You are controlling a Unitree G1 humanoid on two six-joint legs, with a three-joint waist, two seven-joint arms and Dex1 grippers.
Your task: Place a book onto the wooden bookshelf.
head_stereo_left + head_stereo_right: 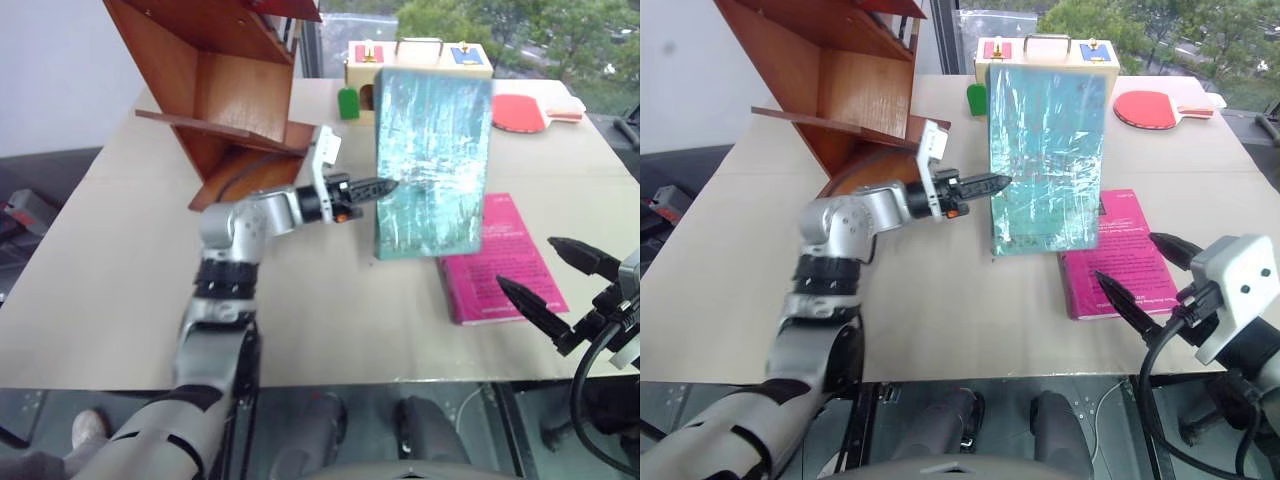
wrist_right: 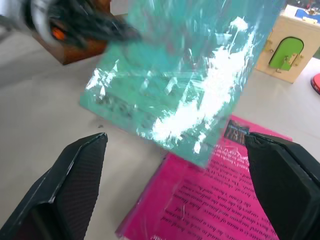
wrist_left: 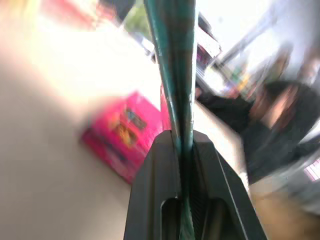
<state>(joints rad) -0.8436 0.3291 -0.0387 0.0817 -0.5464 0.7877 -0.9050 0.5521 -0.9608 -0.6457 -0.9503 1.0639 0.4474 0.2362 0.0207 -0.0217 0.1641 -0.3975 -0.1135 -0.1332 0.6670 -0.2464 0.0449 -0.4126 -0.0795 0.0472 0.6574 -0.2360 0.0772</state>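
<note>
Left gripper (image 1: 385, 186): centre of the left eye frame, fingers pinched tight on the left edge of the book, held upright; tips partly lost against the cover.
Left wrist close-up: two black fingers (image 3: 155, 190) clamped either side of the thin teal edge; background smeared, a dark figure at right too blurred to make out.
Book (image 1: 432, 165): centre-right of the frame, standing on end, glossy wrap glaring white; lettering unreadable; whether the lower edge touches the table or hangs just above it, cannot tell.
Right gripper (image 1: 1145, 275): lower right of the frame, fingers spread wide, holding nothing, above the near end of the pink book, apart from the teal one; arm cut off by the frame edge.
Pink book (image 1: 498, 258): flat on the table, right of centre, top end hidden behind the teal book; text too small to read.
Bookshelf (image 1: 215, 90): upper left, reddish-brown slanted boards, top cut off by the frame; just behind the left forearm, well left of the book.
Box (image 1: 990, 55): top centre, pale wood, mostly hidden behind the book; coloured pieces and a handle showing on top, a green door at its left.
Paddle (image 1: 525, 112): upper right, red, near the table's far edge.
Table (image 1: 110, 260): pale, bare on the left side.
</note>
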